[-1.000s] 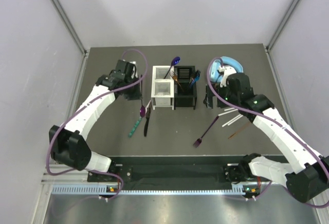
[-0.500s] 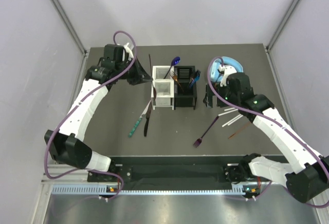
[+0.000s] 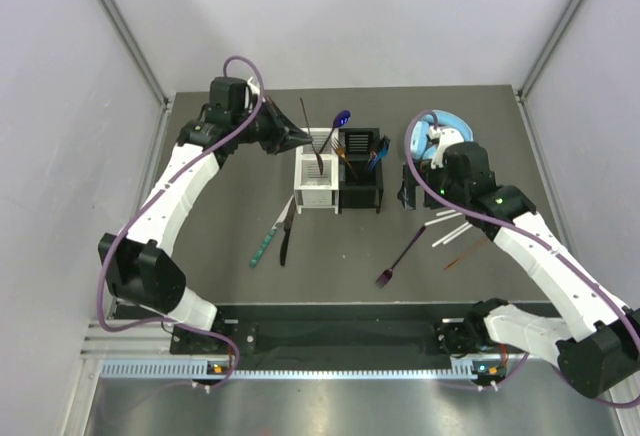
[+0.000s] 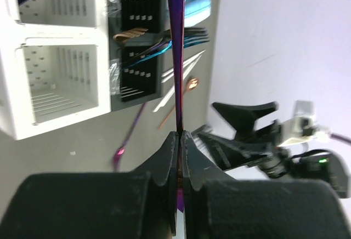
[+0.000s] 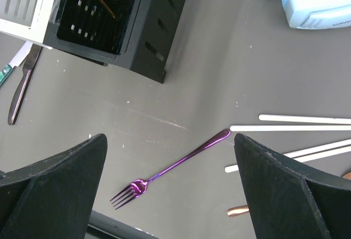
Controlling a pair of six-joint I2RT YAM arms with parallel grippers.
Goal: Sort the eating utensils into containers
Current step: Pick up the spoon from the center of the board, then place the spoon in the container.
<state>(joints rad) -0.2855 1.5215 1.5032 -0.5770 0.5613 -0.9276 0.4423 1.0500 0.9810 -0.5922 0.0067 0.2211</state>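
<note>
My left gripper point(image 3: 303, 138) is shut on a slim purple utensil point(image 3: 316, 159) and holds it tilted over the white caddy point(image 3: 303, 196). In the left wrist view the utensil point(image 4: 176, 58) runs up from my closed fingertips point(image 4: 180, 136). The black caddy point(image 3: 377, 194) beside it holds several utensils, and a blue spoon point(image 3: 341, 119) stands in the white caddy's far compartment. My right gripper point(image 5: 170, 178) is open and hovers above a purple fork point(image 5: 175, 165) lying on the table point(image 3: 400, 256). White sticks point(image 3: 450, 221) and a brown stick point(image 3: 465, 254) lie right of the fork.
A green-handled knife point(image 3: 264, 243) and a dark utensil point(image 3: 285, 238) lie left of the white caddy. Light-blue headphones point(image 3: 442, 126) sit at the back right, behind my right gripper. The table's walls close in on both sides.
My left gripper has lifted the purple utensil off the table and carried it back and to the right, over the white caddy. The right arm has not moved.
</note>
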